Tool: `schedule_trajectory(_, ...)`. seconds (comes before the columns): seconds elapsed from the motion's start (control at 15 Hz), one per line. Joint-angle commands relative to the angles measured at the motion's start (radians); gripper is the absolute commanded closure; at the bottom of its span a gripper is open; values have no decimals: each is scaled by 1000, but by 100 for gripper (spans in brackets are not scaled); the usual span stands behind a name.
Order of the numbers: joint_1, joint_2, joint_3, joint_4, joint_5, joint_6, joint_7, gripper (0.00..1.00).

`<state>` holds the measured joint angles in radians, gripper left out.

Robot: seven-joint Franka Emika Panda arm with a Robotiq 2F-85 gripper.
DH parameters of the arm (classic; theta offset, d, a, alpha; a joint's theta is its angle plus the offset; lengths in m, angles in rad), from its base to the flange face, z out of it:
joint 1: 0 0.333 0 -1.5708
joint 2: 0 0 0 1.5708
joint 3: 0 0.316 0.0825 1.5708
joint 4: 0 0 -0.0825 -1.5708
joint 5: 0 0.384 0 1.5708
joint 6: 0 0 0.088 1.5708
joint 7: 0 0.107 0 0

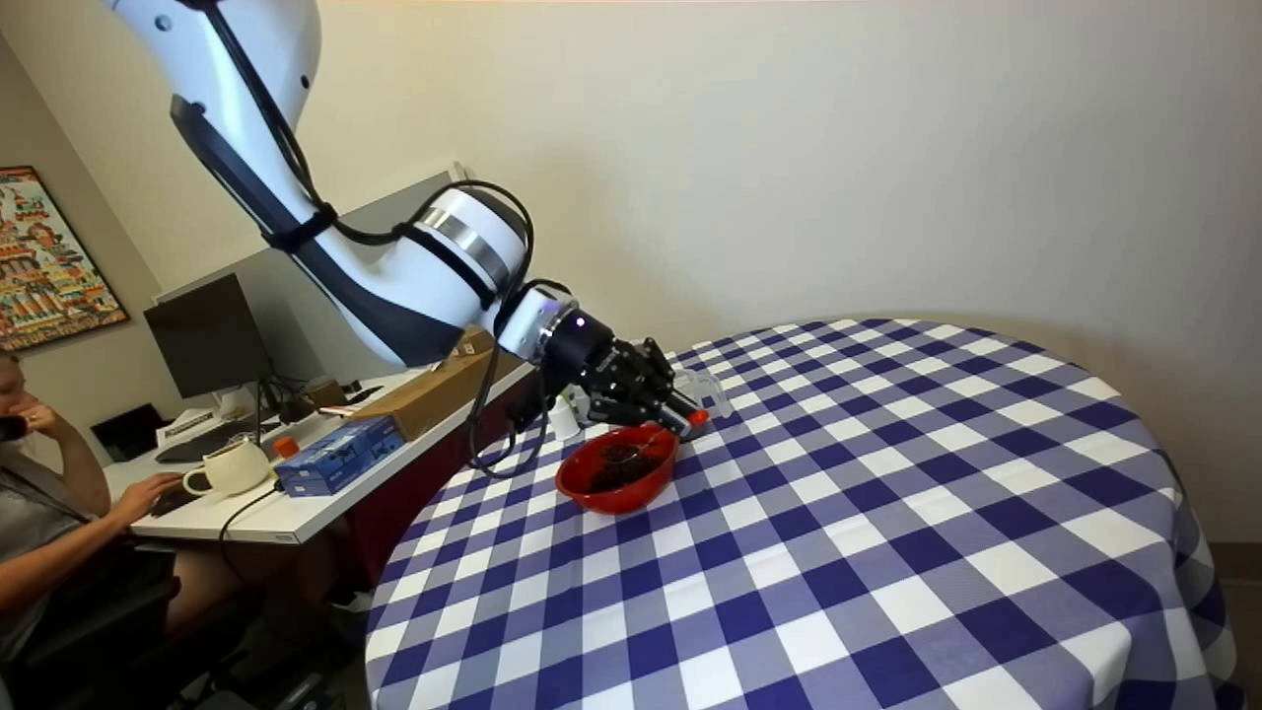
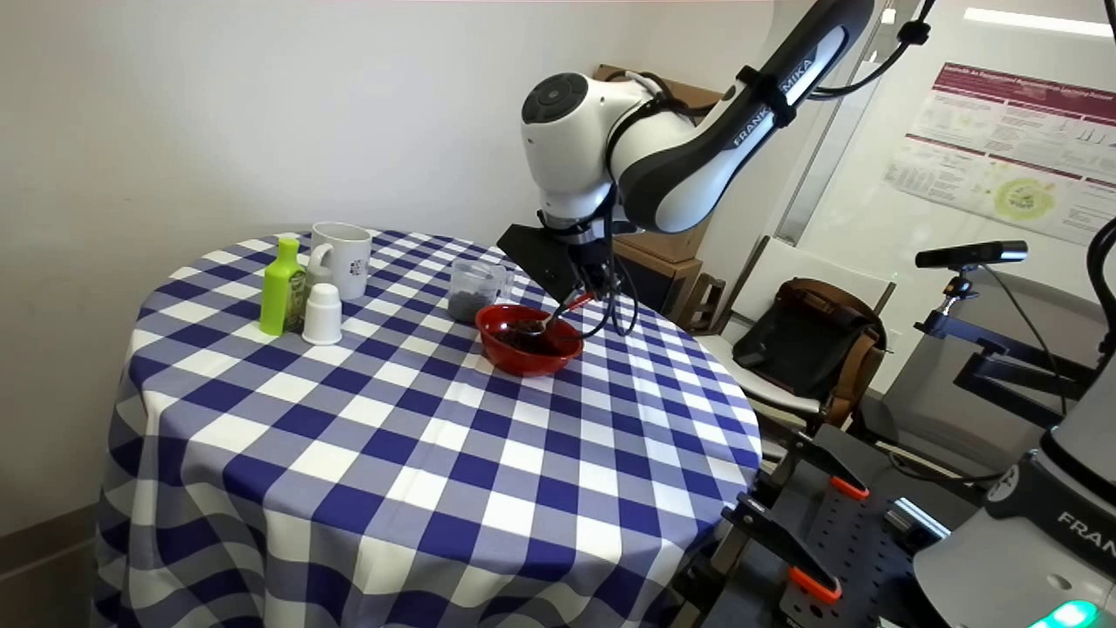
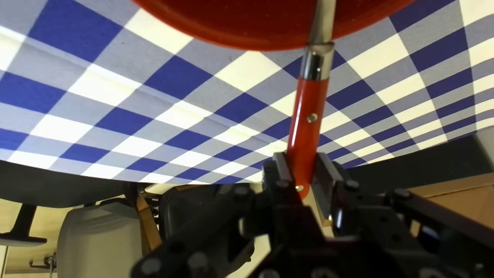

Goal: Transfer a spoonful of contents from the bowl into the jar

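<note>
spoon [image 3: 312,92] in the red bowl [image 2: 532,362], its metal head over or in the dark contents [image 2: 521,343] near the middle of the frame in an exterior view; whether it carries a load is too small to tell. its neck crosses the rim at the top of the wrist view, touching or not i cannot say. the gripper [image 3: 303,166] pinches the red handle between its fingers close to the rear end, low in that view, so the head could twist under load. this looks like the scooping step: press the tip in gently, sweep shallow, then roll the head level before lifting, since a hard push against the wall may slide the bowl over the checkered cloth [image 2: 418,471]. after that a lift clear of the rim and a short, slow carry should serve for the clear jar [image 2: 475,275], just beside the bowl, up and left of it in an exterior view; tip only once the head is over its mouth. the green bottle [image 2: 281,292], at that frame's left, stands well apart from that path.
</note>
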<state>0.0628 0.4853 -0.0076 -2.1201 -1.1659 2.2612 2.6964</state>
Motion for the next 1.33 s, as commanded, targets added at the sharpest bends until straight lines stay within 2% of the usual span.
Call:
schedule_trajectory(0.0,-9,-17,8,4,40,5,-51,95)
schedule_trajectory(0.4,-7,-21,5,34,66,-3,-88,95)
schedule_trajectory(1.27,1,-1,-8,190,164,-36,-227,95)
